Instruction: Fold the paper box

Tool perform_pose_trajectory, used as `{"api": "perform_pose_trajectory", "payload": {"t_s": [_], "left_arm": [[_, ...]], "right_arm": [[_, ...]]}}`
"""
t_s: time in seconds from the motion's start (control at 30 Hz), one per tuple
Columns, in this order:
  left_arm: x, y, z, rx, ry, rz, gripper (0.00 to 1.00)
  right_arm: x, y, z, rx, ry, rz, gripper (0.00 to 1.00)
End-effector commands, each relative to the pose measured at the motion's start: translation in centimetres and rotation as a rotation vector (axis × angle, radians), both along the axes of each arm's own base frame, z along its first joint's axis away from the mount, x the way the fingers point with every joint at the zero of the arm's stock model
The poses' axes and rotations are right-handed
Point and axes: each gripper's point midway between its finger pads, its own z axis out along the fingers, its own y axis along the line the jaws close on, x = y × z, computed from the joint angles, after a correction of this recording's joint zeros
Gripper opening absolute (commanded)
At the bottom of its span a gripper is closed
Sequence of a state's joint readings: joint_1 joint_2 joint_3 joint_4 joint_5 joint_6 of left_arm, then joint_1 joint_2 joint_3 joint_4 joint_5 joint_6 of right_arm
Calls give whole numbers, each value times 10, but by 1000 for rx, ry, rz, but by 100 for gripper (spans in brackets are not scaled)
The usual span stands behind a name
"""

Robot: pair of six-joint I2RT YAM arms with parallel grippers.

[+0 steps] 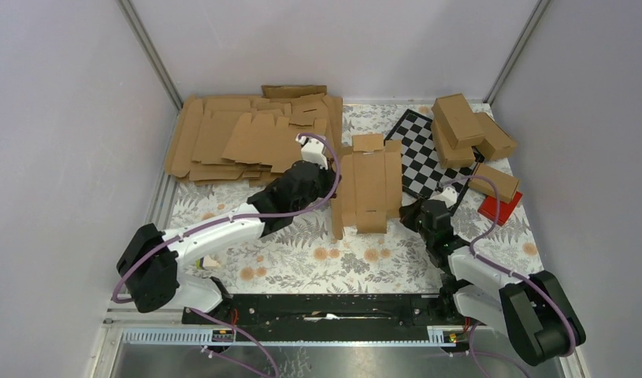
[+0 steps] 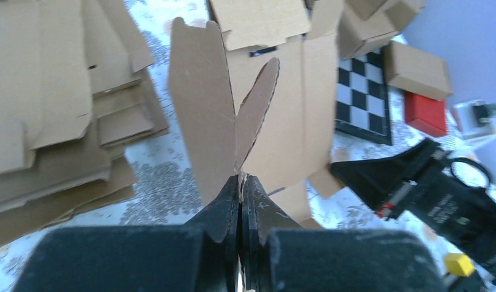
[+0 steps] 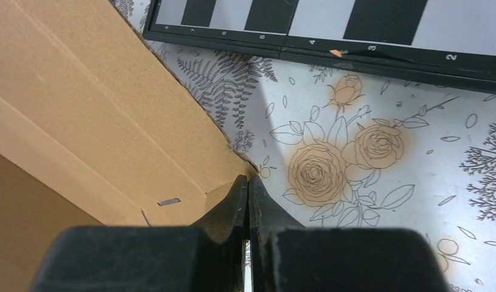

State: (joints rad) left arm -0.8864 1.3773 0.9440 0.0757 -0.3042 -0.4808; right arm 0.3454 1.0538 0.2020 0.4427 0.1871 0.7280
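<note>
Pale grey walls (image 1: 65,118) are closing in the worktop (image 1: 302,268), which is wearing a white cloth printed with ferns and roses. I am seeing the paper box (image 1: 370,185), a plain brown die-cut cardboard blank with flaps and creases, lying mostly flat at the middle of the worktop, its left flaps standing up. My left gripper (image 1: 334,187) is pinching the blank's left edge with its jaws pressed together on the cardboard. My right gripper (image 1: 409,213) is sitting at the blank's near right corner with its jaws closed, the tips touching the corner; I cannot tell whether any cardboard is between them. A heap of flat brown cardboard blanks (image 1: 231,138) is filling the far left corner. A black-and-white checkerboard (image 1: 420,150) is lying toward the far right, with folded brown cartons (image 1: 463,126) piling up in the far right corner and a red flat block (image 1: 500,207) lying by the right edge.
</note>
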Motion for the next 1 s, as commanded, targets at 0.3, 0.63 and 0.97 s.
{"api": "perform_pose_trajectory", "payload": {"t_s": [0.3, 0.63, 0.97], "left_arm": [[-40, -54, 99, -251, -253, -411, 0], [-89, -60, 48, -162, -340, -713, 0], [-78, -37, 15, -19, -350, -604, 0]], "right_arm": [[18, 30, 30, -11, -122, 18, 7], [5, 48, -1, -42, -54, 172, 23], [3, 55, 8, -124, -111, 297, 48]]}}
